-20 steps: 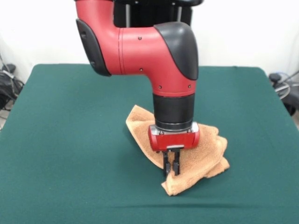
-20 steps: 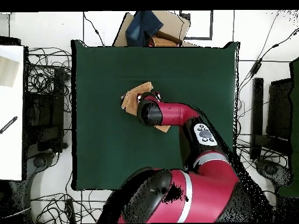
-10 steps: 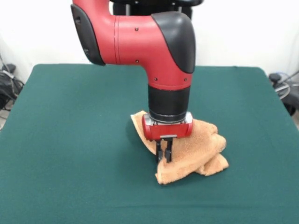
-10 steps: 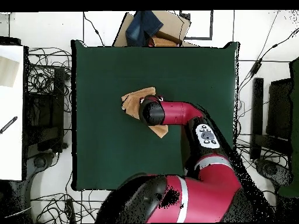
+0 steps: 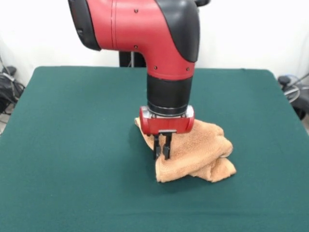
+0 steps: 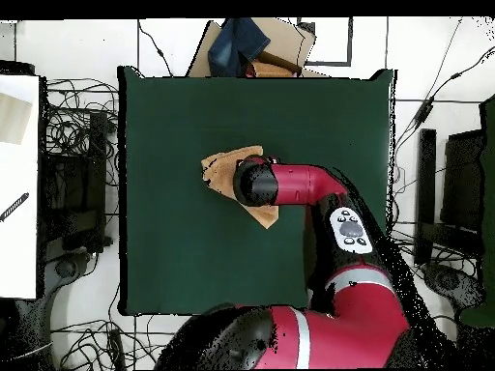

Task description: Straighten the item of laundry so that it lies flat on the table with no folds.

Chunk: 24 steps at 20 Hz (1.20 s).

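The peach-tan towel (image 5: 198, 154) lies bunched and folded over itself near the middle of the green table (image 5: 72, 145). My gripper (image 5: 161, 155) hangs from the red arm, its two dark fingers close together and shut on the towel's left front edge, holding it slightly raised. In the overhead view the arm's wrist covers most of the towel (image 6: 220, 170); only its left part and a lower corner show, and the gripper itself is hidden there.
A cardboard box with blue cloth (image 6: 249, 46) sits beyond the table's far edge in the overhead view. Cables and equipment (image 6: 77, 164) lie on the floor on both sides of the table.
My gripper has moved left and toward the robot in the front view, dragging the held towel edge with it. The towel's front fold has shifted left and bunched tighter.
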Each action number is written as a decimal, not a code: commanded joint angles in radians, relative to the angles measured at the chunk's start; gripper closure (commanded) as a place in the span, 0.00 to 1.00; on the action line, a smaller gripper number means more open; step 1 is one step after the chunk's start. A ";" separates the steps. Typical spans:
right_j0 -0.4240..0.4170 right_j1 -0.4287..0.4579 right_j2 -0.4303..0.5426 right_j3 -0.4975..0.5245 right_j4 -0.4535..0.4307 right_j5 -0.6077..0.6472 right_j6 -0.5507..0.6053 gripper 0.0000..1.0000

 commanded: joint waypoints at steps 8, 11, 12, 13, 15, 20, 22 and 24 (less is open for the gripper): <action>-0.134 -0.110 0.028 0.172 -0.043 0.057 0.009 1.00; -0.162 -0.155 0.041 0.203 -0.043 0.074 -0.009 1.00; -0.172 -0.170 0.048 0.212 -0.041 0.085 -0.018 1.00; -0.182 -0.185 0.054 0.220 -0.039 0.095 -0.027 1.00; -0.209 -0.204 0.072 0.232 -0.041 0.108 -0.048 1.00; -0.267 -0.233 0.106 0.259 -0.048 0.121 -0.082 1.00; -0.287 -0.251 0.119 0.271 -0.047 0.133 -0.095 1.00; -0.310 -0.269 0.133 0.289 -0.050 0.132 -0.106 1.00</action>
